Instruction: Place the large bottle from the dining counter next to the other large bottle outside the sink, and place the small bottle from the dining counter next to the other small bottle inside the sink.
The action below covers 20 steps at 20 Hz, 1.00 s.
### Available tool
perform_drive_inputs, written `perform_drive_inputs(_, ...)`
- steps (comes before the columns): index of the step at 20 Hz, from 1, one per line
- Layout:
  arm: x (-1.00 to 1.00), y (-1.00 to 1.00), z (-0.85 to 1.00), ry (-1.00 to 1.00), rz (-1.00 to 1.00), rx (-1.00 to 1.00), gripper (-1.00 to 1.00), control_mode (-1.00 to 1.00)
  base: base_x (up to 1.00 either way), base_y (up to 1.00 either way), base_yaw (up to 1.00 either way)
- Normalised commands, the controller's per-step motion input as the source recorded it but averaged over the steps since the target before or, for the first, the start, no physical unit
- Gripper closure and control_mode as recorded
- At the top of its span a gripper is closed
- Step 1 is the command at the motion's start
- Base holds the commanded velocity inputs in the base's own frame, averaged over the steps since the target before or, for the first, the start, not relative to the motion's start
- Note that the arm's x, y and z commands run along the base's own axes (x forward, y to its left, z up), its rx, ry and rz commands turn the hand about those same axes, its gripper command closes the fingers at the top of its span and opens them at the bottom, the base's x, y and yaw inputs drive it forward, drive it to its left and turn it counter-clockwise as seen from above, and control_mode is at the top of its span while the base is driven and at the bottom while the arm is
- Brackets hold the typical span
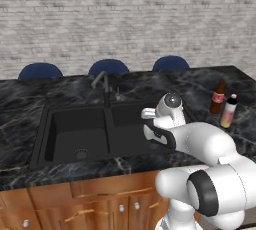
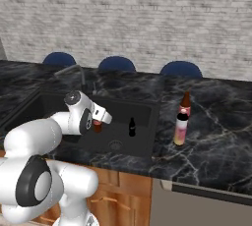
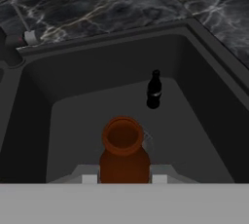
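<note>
My gripper (image 3: 124, 178) is shut on the small bottle (image 3: 124, 150), a brownish-orange one seen from above between the two fingertips. It hangs inside the right basin of the black sink (image 3: 204, 96). The other small bottle (image 3: 154, 89), black with a thin neck, stands upright on the basin floor a short way beyond it. From the right base view the gripper (image 2: 98, 123) holds the small bottle (image 2: 98, 127) left of the black one (image 2: 132, 127). Outside the sink, the pale large bottle (image 2: 181, 129) stands beside the dark brown large bottle (image 2: 185, 103).
The curved grey faucet (image 1: 102, 81) rises behind the divider between the sink's two basins (image 1: 75, 134). Three blue stools (image 1: 109, 66) line the far side of the marble counter (image 1: 20, 99). Wooden cabinet fronts (image 1: 75, 204) sit below the near edge.
</note>
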Motion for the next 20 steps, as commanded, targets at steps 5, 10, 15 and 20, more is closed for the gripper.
perform_drive_inputs(5,0.0,0.0,0.0,0.0,0.0,0.0,1.0,1.0,0.17,-0.01,0.0)
perform_drive_inputs(10,0.0,0.0,0.0,0.0,0.0,0.0,1.0,1.0,0.0,0.0,0.0)
perform_drive_inputs(15,0.0,0.0,0.0,0.0,0.0,0.0,1.0,1.0,0.0,0.0,0.0)
perform_drive_inputs(20,0.0,0.0,0.0,0.0,0.0,0.0,1.0,1.0,0.01,0.0,0.0)
